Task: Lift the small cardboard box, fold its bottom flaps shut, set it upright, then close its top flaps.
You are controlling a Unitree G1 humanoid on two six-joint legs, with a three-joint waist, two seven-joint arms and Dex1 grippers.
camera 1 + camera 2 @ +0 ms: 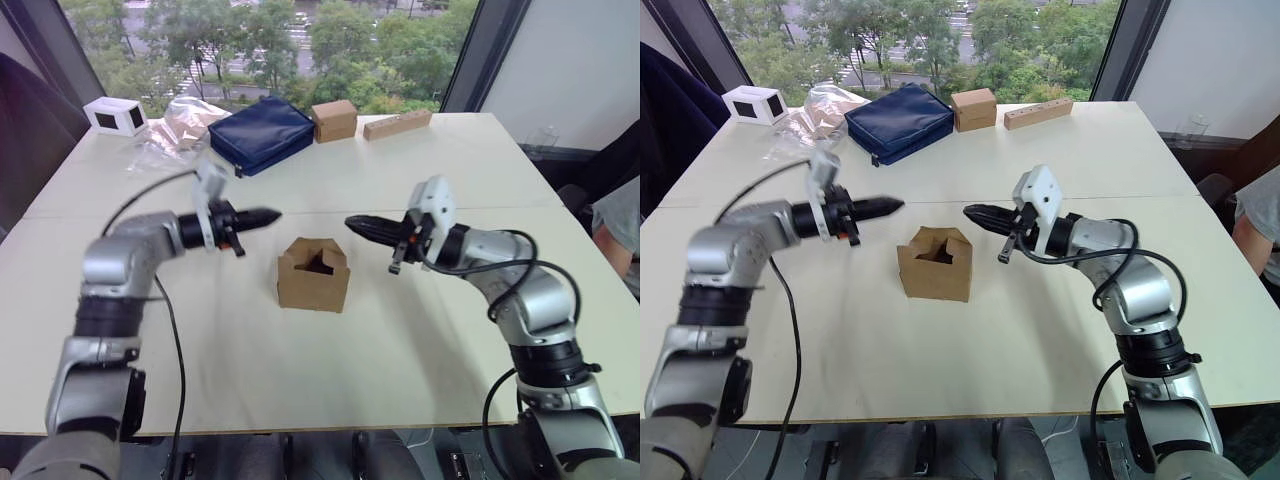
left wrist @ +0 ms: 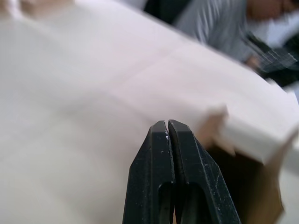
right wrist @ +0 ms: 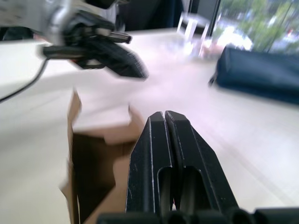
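The small cardboard box (image 1: 314, 276), plain brown corrugated card, stands mid-table (image 1: 420, 330) with notched top flaps part-open over a dark hollow; its contents cannot be told. The left gripper (image 1: 268, 215) and right gripper (image 1: 352, 222), black and tapered, hover clenched on nothing either side above it.

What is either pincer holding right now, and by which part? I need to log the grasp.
Nothing. The left pincer and the right pincer are both shut and empty, in the air on either side of the small cardboard box, which stands on the table untouched.
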